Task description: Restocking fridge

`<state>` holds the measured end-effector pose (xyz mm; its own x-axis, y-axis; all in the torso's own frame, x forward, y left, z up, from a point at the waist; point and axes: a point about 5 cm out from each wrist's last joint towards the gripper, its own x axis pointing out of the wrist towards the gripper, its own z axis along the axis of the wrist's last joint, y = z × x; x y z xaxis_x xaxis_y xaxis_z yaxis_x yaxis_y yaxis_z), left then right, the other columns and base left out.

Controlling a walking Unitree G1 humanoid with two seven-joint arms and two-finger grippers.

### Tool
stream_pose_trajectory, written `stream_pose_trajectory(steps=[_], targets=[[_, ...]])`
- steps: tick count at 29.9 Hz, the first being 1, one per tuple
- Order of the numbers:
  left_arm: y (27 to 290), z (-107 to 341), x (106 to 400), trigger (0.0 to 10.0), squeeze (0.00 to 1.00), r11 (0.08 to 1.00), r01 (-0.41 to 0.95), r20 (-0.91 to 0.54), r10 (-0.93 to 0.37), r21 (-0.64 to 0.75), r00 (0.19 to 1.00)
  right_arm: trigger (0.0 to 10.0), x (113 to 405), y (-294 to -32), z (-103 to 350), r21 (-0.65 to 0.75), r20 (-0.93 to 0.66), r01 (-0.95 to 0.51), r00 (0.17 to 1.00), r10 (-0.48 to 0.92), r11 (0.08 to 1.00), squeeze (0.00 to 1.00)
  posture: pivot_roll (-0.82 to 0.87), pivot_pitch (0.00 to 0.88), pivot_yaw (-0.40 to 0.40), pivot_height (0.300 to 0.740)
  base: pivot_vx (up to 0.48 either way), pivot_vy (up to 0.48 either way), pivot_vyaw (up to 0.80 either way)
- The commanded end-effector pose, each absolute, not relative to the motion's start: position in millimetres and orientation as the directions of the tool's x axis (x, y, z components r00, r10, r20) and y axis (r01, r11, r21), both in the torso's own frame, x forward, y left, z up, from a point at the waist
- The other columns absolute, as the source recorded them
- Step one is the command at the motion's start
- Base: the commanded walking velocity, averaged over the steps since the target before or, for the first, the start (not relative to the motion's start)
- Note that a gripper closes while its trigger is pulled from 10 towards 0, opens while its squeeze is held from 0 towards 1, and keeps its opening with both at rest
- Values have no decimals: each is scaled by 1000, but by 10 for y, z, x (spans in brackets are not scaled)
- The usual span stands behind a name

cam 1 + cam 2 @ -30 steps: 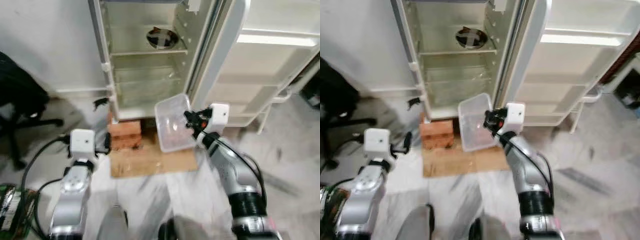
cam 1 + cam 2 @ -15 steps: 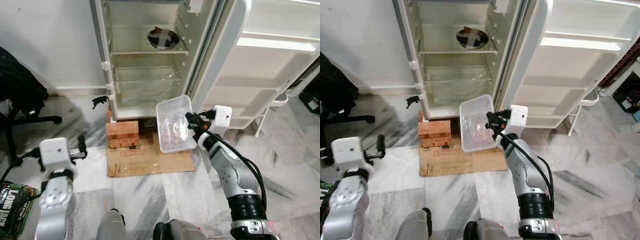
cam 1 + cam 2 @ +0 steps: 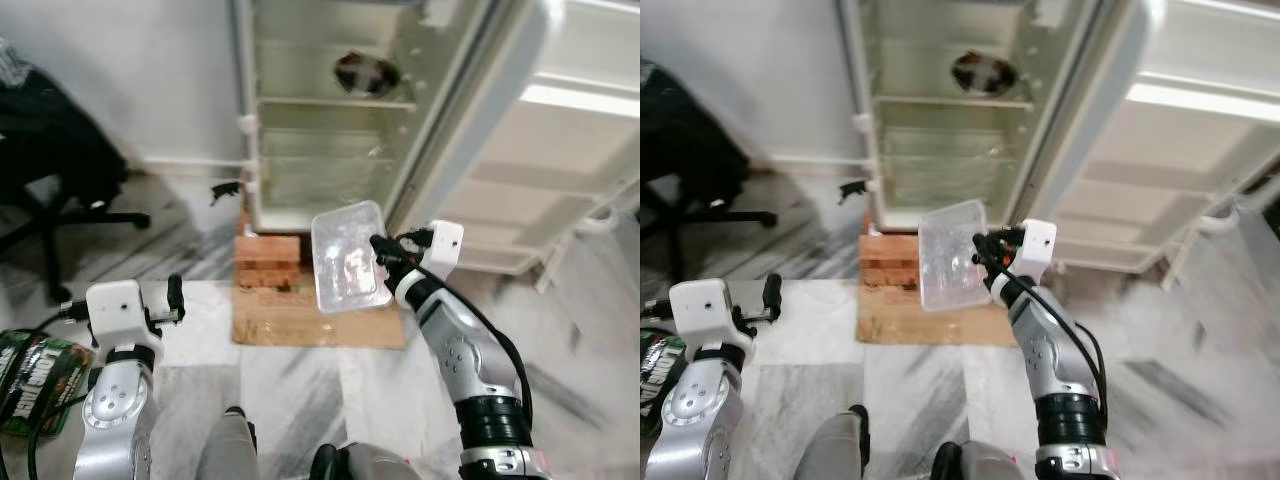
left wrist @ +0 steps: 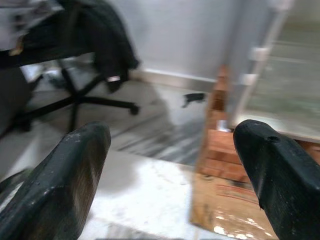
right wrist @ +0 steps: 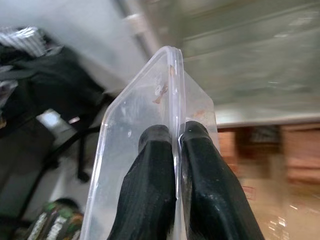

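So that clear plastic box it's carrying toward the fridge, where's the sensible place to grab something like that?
Probably the rim, as it does now. The right gripper pinches the thin edge of the clear plastic box, one finger on each side of the wall, coming from the box's right side. The box is wide and smooth, so two slim fingers likely couldn't span its body; the raised lip gives them something to clamp.

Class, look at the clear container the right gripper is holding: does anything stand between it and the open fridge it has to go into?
Nothing visible does. The right gripper is shut on the clear container, held in front of the fridge, whose door stands wide open. The bricks sit low under the fridge, below the path.
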<state>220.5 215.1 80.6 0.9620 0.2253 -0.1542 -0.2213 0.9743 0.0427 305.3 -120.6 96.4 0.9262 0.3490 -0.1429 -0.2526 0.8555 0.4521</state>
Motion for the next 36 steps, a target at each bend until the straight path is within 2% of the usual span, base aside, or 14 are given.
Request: stream_pose_trajectory(steps=[1,4,26,36], targets=[[2148,820,2202,10000,0,977,-207,-155,211,41,965,10000,3075,-1228,1008,449,-130,-263,926,354,854,0,125,169,-94,740,439,0,575],[2157,820,2213,10000,0,978,-205,-156,210,43,965,10000,3077,-1225,1008,445,-131,-265,926,355,856,0,125,169,-94,740,441,0,513],[2168,809,2270,10000,0,978,-207,-168,209,32,963,10000,3152,-1190,1066,418,-108,-292,924,366,861,0,124,162,-101,740,459,0,0],[2170,807,2292,10000,0,978,-206,-171,206,19,963,10000,3156,-1170,1062,415,-106,-298,922,371,859,0,123,159,-100,740,306,363,0]])
